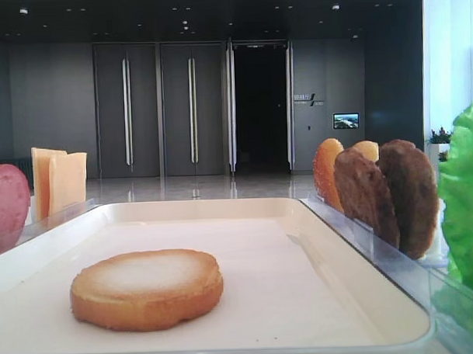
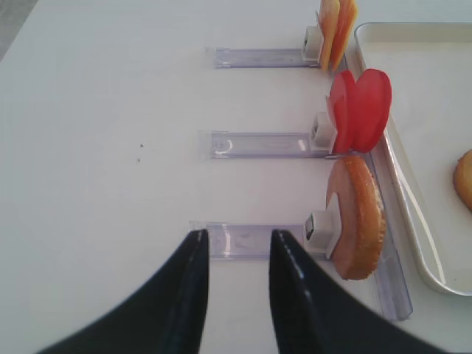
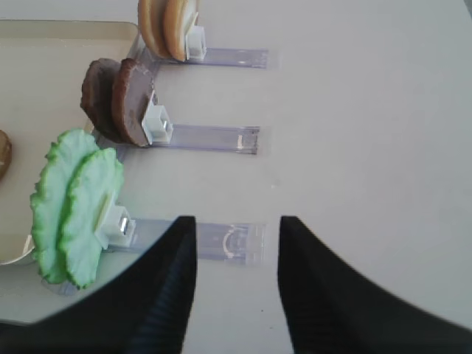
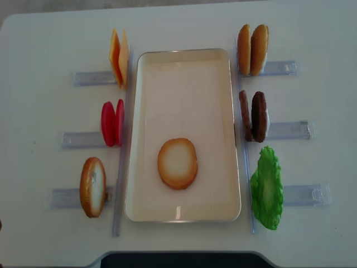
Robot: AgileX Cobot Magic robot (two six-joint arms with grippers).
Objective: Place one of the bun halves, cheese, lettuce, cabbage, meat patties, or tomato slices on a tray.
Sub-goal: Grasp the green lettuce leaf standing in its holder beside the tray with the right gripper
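A bun half (image 4: 177, 163) lies flat, pale face up, on the cream tray (image 4: 184, 61); it also shows in the high exterior view. Two lettuce leaves (image 3: 74, 214) stand in a clear rack just left of my right gripper (image 3: 236, 228), which is open over the rack's bare end with nothing between its fingers. My left gripper (image 2: 237, 240) is open too, above the bare end of the rack holding an upright bun half (image 2: 358, 217). Neither gripper shows in the overhead view.
Left of the tray stand cheese slices (image 4: 119, 57) and tomato slices (image 4: 112, 123). On the right are two bun halves (image 4: 252, 42) and two meat patties (image 4: 254, 116). Clear slotted racks (image 4: 290, 129) stick out sideways on the white table.
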